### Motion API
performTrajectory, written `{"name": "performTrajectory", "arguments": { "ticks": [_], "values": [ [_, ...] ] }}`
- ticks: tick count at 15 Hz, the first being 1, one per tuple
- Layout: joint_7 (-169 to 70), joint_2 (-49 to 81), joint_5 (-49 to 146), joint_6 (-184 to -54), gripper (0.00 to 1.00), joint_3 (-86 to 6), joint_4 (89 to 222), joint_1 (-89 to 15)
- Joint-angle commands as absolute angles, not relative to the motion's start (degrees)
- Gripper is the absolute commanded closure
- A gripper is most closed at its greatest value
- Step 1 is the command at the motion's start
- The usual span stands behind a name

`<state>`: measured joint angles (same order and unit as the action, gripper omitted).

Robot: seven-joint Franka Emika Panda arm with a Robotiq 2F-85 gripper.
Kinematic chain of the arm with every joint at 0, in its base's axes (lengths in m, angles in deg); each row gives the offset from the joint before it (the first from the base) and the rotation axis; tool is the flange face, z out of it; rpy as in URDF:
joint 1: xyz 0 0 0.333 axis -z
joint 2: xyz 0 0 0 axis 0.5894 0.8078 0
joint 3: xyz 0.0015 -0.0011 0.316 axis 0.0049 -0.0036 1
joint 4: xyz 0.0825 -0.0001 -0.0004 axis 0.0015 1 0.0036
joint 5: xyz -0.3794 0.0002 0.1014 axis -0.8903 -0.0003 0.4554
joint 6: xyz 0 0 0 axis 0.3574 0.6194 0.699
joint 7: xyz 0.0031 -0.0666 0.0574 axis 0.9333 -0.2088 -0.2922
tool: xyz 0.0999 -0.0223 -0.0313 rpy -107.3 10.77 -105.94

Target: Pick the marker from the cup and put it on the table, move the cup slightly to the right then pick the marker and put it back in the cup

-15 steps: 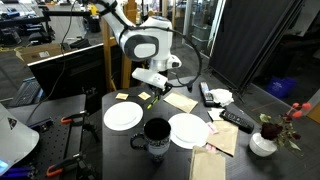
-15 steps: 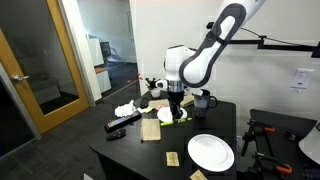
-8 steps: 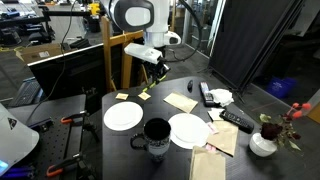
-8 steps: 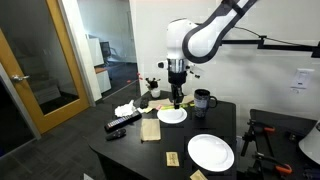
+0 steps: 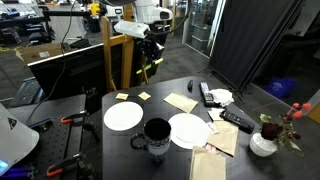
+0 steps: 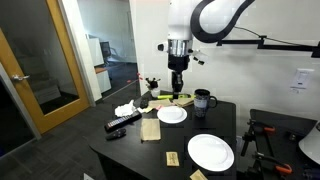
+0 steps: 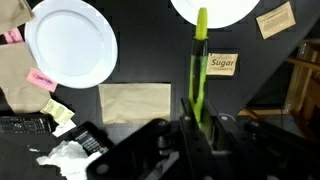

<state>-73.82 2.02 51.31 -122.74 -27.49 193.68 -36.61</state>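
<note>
High above the worktop (image 5: pixel 158 105), the pincer (image 5: pixel 151 58) is pinching the marker (image 7: pixel 198 60) near its middle. In the wrist view, one end points toward a white plate (image 7: pixel 212 8). The cup (image 5: pixel 156 138) stands on the worktop, well below and apart from the marker.

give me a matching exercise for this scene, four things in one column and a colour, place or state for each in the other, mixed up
Things:
1. marker
2. cup
3. vase
4. plate

Descriptions:
a. white, with flowers in it
b. white, flat and round
c. clamped in the gripper, up off the table
d. dark, standing on the table

Pairs: 1-c, 2-d, 3-a, 4-b
</note>
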Motion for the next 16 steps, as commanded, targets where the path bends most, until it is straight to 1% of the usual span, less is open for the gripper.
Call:
{"name": "performTrajectory", "arguments": {
  "ticks": [1,6,7,10,16],
  "values": [
    [-73.84,2.03,51.38,-122.59,0.86,-28.88,193.60,-38.10],
    [-73.92,2.79,51.39,-122.61,0.86,-29.22,193.59,-37.98],
    [-73.92,2.81,51.39,-122.61,0.96,-29.22,193.59,-37.98],
    [-58.10,3.00,37.02,-124.56,0.96,-30.98,193.83,-38.50],
    [-31.04,3.35,13.56,-119.70,0.96,-33.12,192.22,-39.76]
  ]
}}
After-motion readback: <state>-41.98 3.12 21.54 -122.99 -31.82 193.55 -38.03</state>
